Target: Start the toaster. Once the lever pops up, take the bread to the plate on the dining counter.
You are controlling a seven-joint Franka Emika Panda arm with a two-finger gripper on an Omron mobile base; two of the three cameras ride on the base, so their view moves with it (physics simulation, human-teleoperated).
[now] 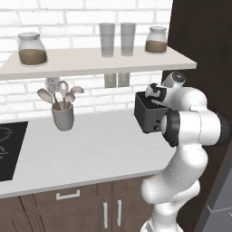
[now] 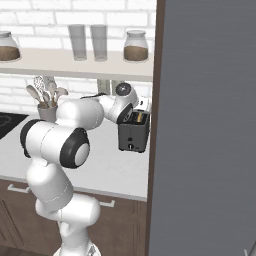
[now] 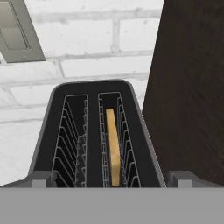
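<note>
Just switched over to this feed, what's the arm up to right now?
The arm has its end effector open and poised right above the black toaster, which stands on the grey worktop beside the dark wall panel. A slice of bread sits in the right-hand slot as the hand view shows it; the other slot is empty. Nothing is gripped yet. From these angles I can't tell whether the lever has been pressed.

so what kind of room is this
A home kitchen, by the look of it: a toaster with bread in one slot, a cup of utensils on the grey worktop, and a cooktop.
</note>
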